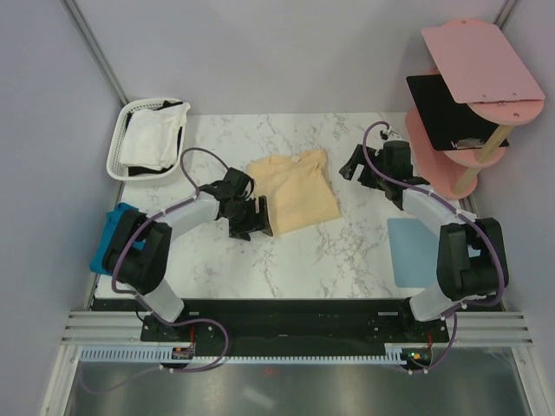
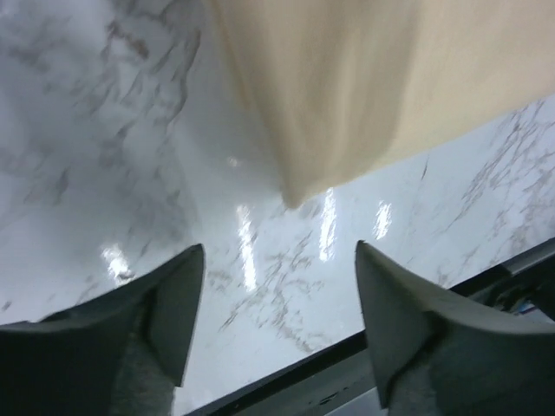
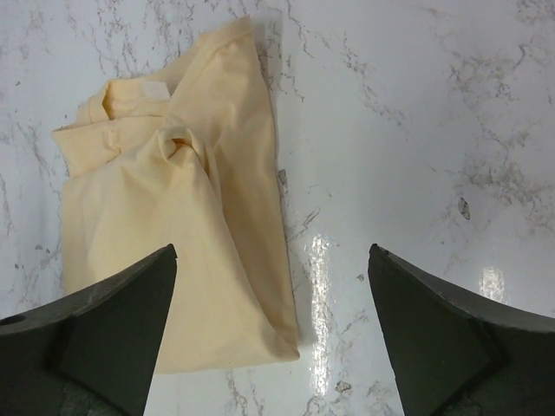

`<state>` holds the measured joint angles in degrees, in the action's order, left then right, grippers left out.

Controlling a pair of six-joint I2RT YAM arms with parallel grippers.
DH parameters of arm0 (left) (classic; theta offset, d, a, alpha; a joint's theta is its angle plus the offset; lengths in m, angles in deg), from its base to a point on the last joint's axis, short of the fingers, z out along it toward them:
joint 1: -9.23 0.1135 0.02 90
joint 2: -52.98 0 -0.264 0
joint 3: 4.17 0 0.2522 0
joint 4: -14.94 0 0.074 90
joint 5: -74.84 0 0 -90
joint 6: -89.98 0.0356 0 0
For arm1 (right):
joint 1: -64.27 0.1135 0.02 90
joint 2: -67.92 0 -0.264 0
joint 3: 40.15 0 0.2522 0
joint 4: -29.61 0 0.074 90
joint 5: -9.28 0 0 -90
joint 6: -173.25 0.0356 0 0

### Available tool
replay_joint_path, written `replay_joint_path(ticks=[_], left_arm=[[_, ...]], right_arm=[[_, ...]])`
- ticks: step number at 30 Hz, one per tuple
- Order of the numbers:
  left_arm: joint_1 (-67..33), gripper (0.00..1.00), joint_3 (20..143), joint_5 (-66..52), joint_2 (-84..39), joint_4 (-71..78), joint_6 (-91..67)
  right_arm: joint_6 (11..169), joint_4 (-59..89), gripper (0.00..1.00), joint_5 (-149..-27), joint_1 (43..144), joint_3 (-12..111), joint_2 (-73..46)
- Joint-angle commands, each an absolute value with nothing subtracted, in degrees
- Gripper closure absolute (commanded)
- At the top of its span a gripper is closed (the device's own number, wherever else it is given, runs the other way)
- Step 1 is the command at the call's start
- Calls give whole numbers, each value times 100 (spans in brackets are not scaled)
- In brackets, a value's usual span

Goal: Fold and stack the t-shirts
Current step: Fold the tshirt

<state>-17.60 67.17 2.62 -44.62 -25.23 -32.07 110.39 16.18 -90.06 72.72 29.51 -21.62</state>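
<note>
The yellow shirt [image 1: 293,191] lies half folded in the middle of the worktop [image 1: 303,260]. The left pincer [image 2: 277,250] hangs just beside its near corner, jaws apart and empty; the right pincer [image 3: 271,251], wide and empty, is on its other side. The folding seems unfinished: next, I think, a pincer must take an edge and fold it over. The white shirt [image 1: 154,137] and the teal shirt [image 1: 111,234] wait at left.

Pale grey walls [image 1: 286,52], glossy white marble table [image 1: 303,260], pink tiered shelf [image 1: 477,61] at its far right corner.
</note>
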Motion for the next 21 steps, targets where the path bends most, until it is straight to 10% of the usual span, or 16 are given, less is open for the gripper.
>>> replay_joint_path(ticks=[1,6,21], left_arm=[[-1775,13,6706,-609,-3308,-3379,-2770],[-1670,2,7277,-1146,-3033,-3257,-2823],[-1134,8,9677,-1050,-5844,-3019,-2823]], right_arm=[[10953,1839,4,-9530,7280,3100,-2277],[11024,1866,27,-9777,7604,3855,-3005],[10988,1690,31,-9619,8141,5526,-4967]])
